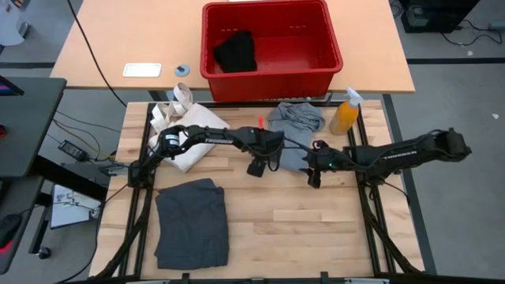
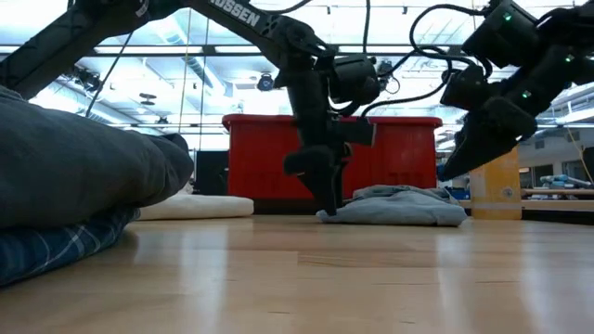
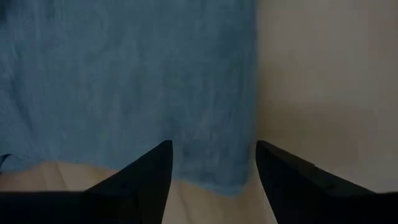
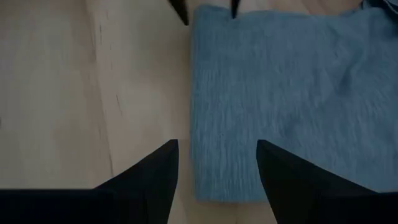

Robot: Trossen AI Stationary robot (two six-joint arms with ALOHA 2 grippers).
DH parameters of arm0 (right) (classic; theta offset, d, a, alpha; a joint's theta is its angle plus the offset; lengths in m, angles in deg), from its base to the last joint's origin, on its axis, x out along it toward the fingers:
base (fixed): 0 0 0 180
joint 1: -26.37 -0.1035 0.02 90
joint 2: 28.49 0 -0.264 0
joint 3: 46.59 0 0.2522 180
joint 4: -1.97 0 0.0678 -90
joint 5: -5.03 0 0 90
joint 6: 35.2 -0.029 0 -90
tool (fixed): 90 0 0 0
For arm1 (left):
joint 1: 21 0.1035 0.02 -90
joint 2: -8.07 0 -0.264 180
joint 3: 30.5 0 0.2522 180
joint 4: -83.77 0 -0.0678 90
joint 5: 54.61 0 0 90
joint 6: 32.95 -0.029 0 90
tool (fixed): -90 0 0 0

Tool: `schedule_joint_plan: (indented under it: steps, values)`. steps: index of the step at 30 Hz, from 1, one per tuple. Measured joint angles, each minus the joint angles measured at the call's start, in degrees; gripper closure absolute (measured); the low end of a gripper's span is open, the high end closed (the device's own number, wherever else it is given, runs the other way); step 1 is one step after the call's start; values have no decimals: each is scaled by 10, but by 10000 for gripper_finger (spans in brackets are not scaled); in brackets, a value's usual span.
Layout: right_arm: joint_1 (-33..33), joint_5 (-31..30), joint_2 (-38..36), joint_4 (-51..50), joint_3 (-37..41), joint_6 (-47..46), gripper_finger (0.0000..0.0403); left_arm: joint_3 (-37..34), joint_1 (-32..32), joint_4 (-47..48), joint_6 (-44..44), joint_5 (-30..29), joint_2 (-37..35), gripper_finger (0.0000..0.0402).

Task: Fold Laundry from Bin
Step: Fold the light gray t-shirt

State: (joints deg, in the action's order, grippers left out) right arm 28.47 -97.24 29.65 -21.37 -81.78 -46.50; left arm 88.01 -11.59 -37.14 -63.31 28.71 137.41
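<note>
Standing at the counter [image 1: 316, 229], I see both arms gathered over the light grey garment [image 1: 298, 126] that lies just in front of the red bin [image 1: 271, 43], beside the orange spray bottle [image 1: 345, 113]. The left gripper [image 1: 259, 166] hangs at the garment's near left corner, fingers [image 3: 140, 180] parted and holding nothing, the cloth's edge lying between them in its wrist view. The right gripper [image 1: 314, 175] sits at the near edge toward the bottle side, its fingers [image 4: 149, 177] also spread and empty, straddling a straight folded edge. My guess is the 2 grippers are placed on either side of the near hem so they can pinch matching corners and lift or fold evenly.

The garment looks partly folded: a low, wide mound from counter level, with its long axis running roughly from the bin toward the near edge of the counter, and a bunched end nearest the bin.

Farther from the bin, at the near left of the counter, a dark charcoal-grey piece [image 1: 192, 222] lies folded flat, apparently atop a blue plaid shirt [image 2: 56, 246]. 1 black piece [image 1: 236, 52] remains inside the bin. A cream tote bag [image 1: 177, 134] rests left of the bin's front corner.
</note>
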Motion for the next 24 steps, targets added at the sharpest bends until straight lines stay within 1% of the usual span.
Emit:
schedule_joint_plan:
  steps: [4, 9, 12, 15, 21, 24]
  values:
    - [-8, -1, 27, 21, 0, 21, 167, -2, 7, 3, -21, 0, 0, 168]
    - [-17, -15, 87, 54, 0, 29, 152, -2, 18, -2, -23, 2, 0, 173]
    - [-28, -43, 125, 79, -1, 50, 151, -2, 24, 4, -24, 5, 0, 192]
    - [-35, -70, 155, 85, -1, 55, 155, -7, 27, 7, -24, 30, 0, 218]
    - [-44, -69, 194, 91, -2, 33, 164, -49, 23, -29, -67, 35, -2, 248]
    - [-45, -62, 213, 101, -3, 11, 187, -57, 19, -37, -65, 34, -4, 270]
